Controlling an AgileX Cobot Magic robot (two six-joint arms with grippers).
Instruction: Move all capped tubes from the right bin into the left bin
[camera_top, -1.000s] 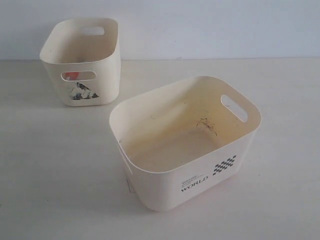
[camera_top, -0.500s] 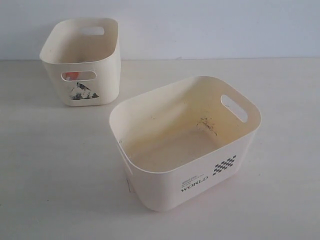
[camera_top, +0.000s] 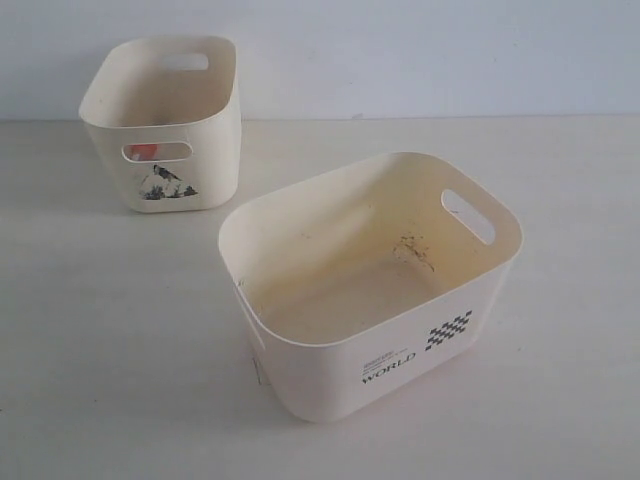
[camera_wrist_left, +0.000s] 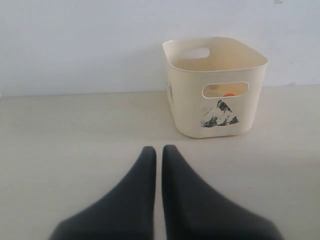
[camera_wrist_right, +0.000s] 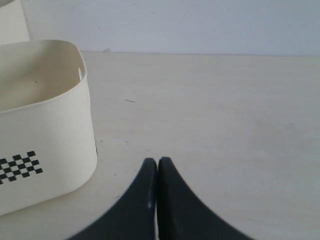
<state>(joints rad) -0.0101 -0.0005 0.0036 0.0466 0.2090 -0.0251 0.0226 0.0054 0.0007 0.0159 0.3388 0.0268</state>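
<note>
Still, nothing has shifted: the right bin (camera_top: 320, 380) is empty, so the job looks done. Right claw (camera_wrist_right: 158, 161) and left claw (camera_wrist_left: 159, 150) are closed, empty.

Both bins stand open-topped on the table (camera_top: 110, 340), so the way into the right bin (camera_top: 330, 385) and the left bin (camera_top: 218, 150) is from above, past their upright walls and narrow oval handle slots. A broad strip of bare tabletop separates them, and more lies in front of and to either side of the right bin. The left bin stands near the back wall (camera_top: 420, 50), which closes off approach from behind.
</note>
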